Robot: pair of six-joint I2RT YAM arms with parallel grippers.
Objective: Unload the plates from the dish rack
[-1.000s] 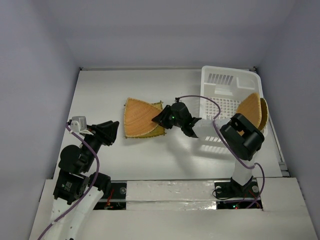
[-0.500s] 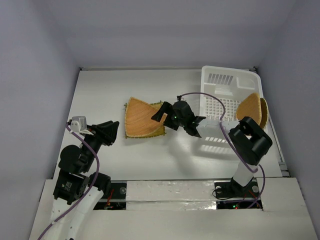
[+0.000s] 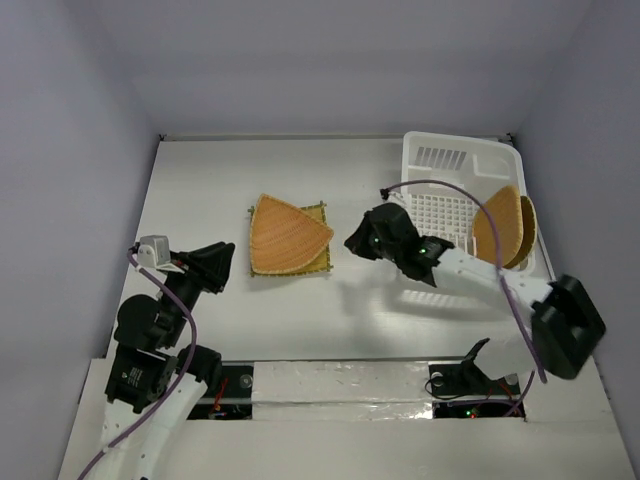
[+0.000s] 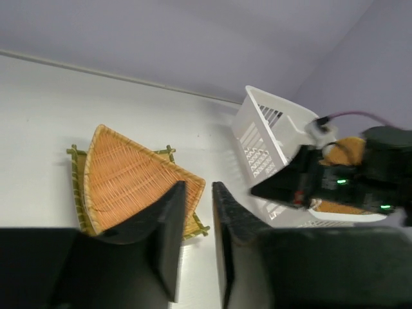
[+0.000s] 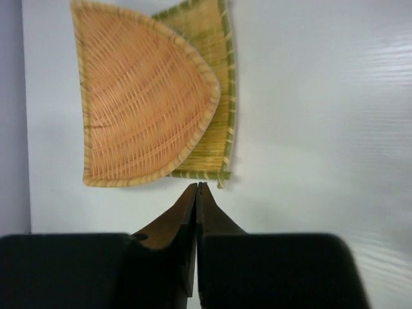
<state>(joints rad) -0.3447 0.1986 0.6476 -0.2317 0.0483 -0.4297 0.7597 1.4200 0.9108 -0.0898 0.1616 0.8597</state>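
Plates (image 3: 500, 228) standing in the dish rack (image 3: 440, 160) number two, and the right end effector (image 3: 355, 243), clenched empty, has drawn back toward them from the fan-shaped plate (image 3: 285, 232) stacked on the square plate (image 3: 318, 262) on the table (image 3: 200, 190), so another fetch likely follows.

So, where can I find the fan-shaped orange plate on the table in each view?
Top external: the fan-shaped plate lies left of centre.
Left wrist: the plate is at middle left.
Right wrist: the plate is at upper left.
Shared landmark: the green-edged square plate under it.
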